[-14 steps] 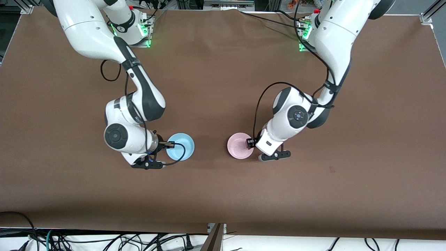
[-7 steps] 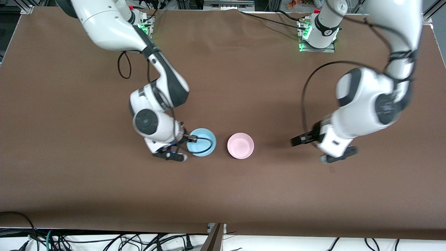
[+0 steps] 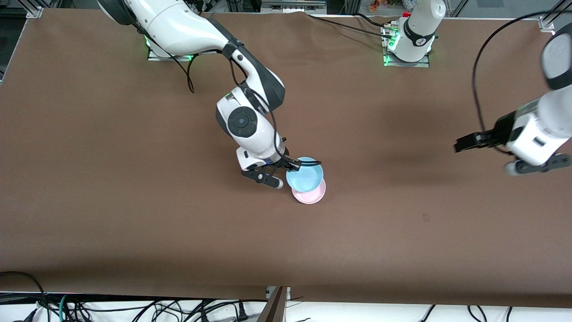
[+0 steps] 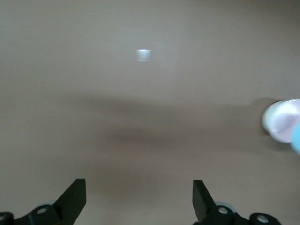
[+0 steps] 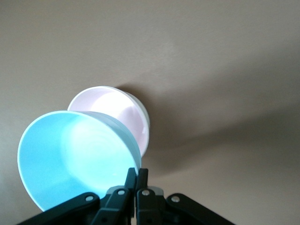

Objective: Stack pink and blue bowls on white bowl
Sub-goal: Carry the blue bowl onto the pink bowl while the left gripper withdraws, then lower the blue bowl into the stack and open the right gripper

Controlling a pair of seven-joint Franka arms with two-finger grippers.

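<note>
Right now the right gripper (image 3: 292,164) is holding the blue bowl (image 3: 304,174) up in the air by its rim, fingers (image 5: 136,180) clenched on the edge. In the front view the blue bowl is hanging over the pink bowl (image 3: 311,195) and covering most of it, so that only a crescent of pink, the part nearer the front camera, is showing. In the right wrist view the blue bowl (image 5: 77,157) is tilting, with its hollow facing the camera, and the pink bowl (image 5: 117,110) is sitting on the worktop (image 3: 134,179) below it, upright. Under the pink bowl's rim in that view a pale edge is showing, but whether it is the white bowl cannot be told.

Meanwhile the left gripper (image 3: 464,144) is moving through the air over bare worktop, well apart from the pink bowl, toward the left arm's end of the worktop. Its fingers (image 4: 75,199) are standing wide apart and released, gripping nothing. In the left wrist view the pink bowl (image 4: 281,122) is appearing at the edge of the picture, with a sliver of the blue bowl (image 4: 296,138) beside it.
</note>
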